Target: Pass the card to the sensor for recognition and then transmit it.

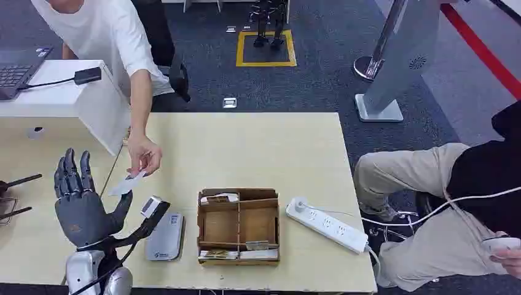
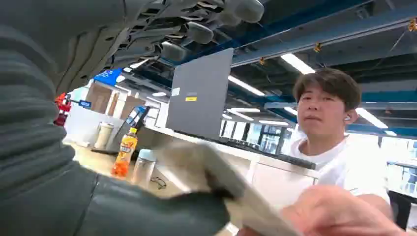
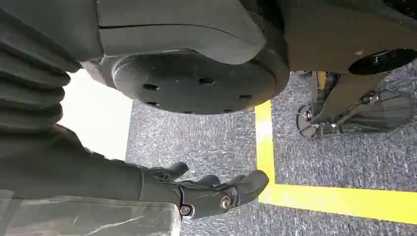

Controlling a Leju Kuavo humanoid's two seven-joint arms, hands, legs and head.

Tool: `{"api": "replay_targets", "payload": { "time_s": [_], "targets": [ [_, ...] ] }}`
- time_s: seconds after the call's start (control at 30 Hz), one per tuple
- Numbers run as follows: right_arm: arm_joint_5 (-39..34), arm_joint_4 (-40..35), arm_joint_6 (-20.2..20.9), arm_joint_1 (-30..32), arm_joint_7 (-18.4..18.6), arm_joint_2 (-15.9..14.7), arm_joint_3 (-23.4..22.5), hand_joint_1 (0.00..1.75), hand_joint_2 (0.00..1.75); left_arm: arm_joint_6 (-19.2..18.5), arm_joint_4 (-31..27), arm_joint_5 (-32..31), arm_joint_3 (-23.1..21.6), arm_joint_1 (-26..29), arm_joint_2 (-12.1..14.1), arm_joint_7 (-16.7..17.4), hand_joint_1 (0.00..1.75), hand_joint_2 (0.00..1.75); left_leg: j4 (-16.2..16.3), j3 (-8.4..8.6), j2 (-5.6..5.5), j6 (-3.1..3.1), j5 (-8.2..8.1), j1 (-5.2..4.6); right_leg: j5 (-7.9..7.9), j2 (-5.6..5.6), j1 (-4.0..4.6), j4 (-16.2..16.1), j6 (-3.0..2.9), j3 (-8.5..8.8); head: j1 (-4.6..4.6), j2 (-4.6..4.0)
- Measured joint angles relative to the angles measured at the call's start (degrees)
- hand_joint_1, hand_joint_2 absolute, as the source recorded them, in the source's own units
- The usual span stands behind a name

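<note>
Card [image 1: 128,184] is sitting between the person's hand [image 1: 145,155] and my left hand [image 1: 78,198], over the table's [image 1: 246,144] left edge. Person is pinching its far end; near end is reaching my thumb tip, but I can't tell from head view whether thumb is actually touching. In left wrist view the card [image 2: 216,172] is lying blurred across the thumb w/ person's fingers on it. I'm reading the left hand as upright, palm fwd, fingers spread and straight, not closed on anything.

Sensor [image 1: 165,236] is lying flat on table just right of left wrist, beside the cardboard tray [image 1: 239,226]. White power strip [image 1: 327,224] is resting right of tray.

Right hand [image 3: 211,191] is hanging over grey carpet near yellow floor tape [image 3: 305,191], fingers curling loosely, nothing in them.

Second person is sitting at the right.
</note>
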Motion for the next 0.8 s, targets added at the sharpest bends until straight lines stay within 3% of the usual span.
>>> {"api": "replay_targets", "payload": {
  "time_s": [0.8],
  "targets": [
    [0.5, 0.0, -0.1, 0.0, -0.1, 0.0, 0.0, 0.0, 1.75, 0.0, -1.0, -1.5, 0.2, 0.0, -1.0, -4.7, 1.75, 1.75, 0.0, -0.01, -0.01, 0.0, 0.0, 0.02, 0.0, -0.01, 0.02, 0.0, 0.0, 0.02, 0.0, 0.0]
  ]
}}
